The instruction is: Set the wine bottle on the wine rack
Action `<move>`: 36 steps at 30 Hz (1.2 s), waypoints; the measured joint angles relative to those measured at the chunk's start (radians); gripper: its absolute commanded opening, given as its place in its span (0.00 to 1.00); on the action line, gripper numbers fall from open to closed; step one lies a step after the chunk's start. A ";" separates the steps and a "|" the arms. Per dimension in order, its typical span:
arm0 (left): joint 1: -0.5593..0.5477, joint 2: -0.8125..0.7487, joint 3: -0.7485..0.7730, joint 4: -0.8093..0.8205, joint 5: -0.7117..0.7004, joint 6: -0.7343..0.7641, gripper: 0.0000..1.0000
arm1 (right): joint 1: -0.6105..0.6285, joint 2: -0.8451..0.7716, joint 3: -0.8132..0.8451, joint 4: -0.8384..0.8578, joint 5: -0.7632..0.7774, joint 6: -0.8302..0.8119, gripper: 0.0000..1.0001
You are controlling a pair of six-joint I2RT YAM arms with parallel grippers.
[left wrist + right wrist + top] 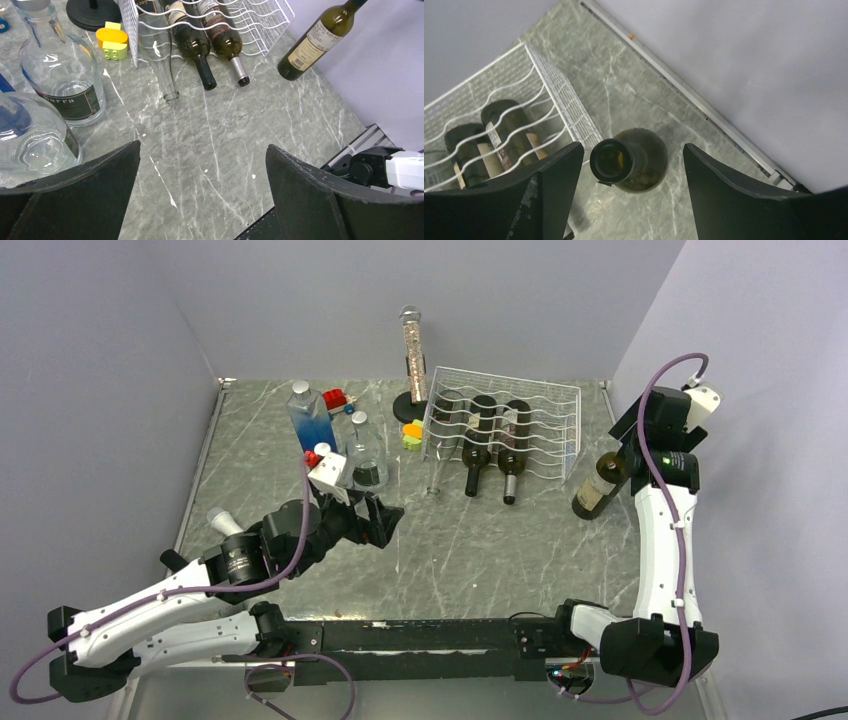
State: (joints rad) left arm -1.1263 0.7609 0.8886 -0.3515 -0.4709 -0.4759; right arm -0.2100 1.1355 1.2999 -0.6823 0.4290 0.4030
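Note:
The wine bottle [598, 490] is dark green with a cream label and stands upright on the table, just right of the wine rack [505, 420]. My right gripper [631, 453] is open directly above it. In the right wrist view the bottle's open mouth [613, 161] sits between my fingers, close to the left finger [559, 185] and apart from the right one. The white wire rack [559, 95] holds two dark bottles [497, 445] and a clear one [437, 445]. My left gripper [385, 518] is open and empty over bare table [202, 147].
Clear glass bottles [366, 452] and a bottle with blue liquid [310, 418] stand left of the rack. A tall tube on a black base [411, 350], a yellow-orange toy [412, 433] and red blocks [335, 398] are near the back. The side wall is close beside the right arm.

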 measured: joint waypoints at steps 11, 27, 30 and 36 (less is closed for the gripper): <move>0.000 -0.063 -0.046 0.018 -0.060 -0.012 0.99 | -0.019 0.016 -0.045 -0.008 -0.072 -0.029 0.68; 0.000 -0.001 -0.049 0.010 -0.127 -0.008 0.99 | 0.014 0.016 -0.085 -0.019 -0.061 -0.085 0.22; 0.000 -0.010 -0.049 0.010 -0.121 -0.008 0.99 | 0.045 0.016 -0.083 -0.028 -0.026 -0.090 0.02; 0.000 -0.015 -0.048 0.006 -0.075 -0.008 0.99 | 0.233 0.073 0.020 -0.180 0.117 -0.101 0.00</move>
State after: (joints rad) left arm -1.1263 0.7460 0.8406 -0.3458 -0.5457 -0.4839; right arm 0.0231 1.2087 1.3201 -0.8623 0.5457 0.3023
